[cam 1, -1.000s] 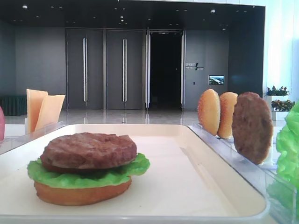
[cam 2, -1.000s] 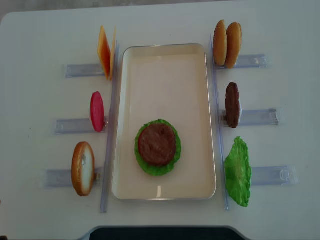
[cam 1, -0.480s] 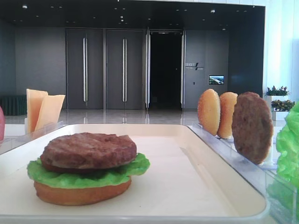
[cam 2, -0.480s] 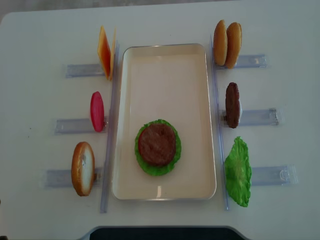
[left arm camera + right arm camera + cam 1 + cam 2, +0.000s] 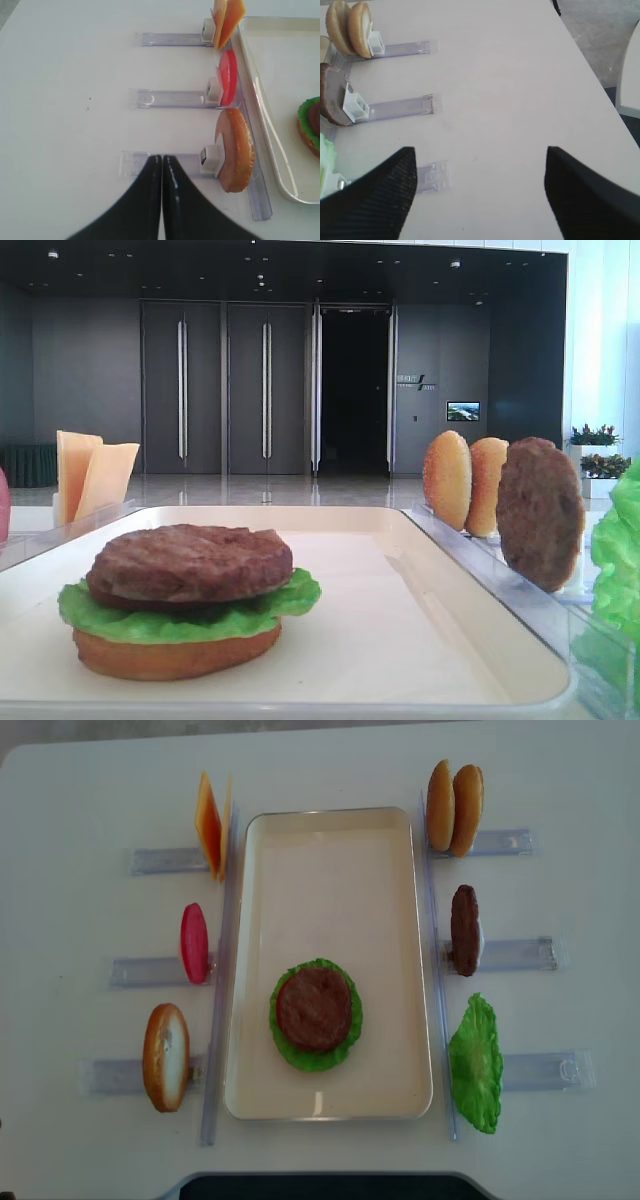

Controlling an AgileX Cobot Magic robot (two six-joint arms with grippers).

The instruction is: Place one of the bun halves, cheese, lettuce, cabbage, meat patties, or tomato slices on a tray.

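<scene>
A bun, lettuce and patty stack (image 5: 316, 1013) is resting at six o'clock on the tray (image 5: 330, 830). The left gripper (image 5: 161, 165) is being held closed and empty; the right gripper (image 5: 477, 167) is gaping, empty. The upright tomato slice (image 5: 194, 943) at nine o'clock risks being toppled by an off-centre pinch.

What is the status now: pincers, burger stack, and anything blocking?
Left pincer shut, empty, by the bun half. Right pincer open, empty, over bare table. Patty on lettuce on tray. Nothing blocking.
</scene>
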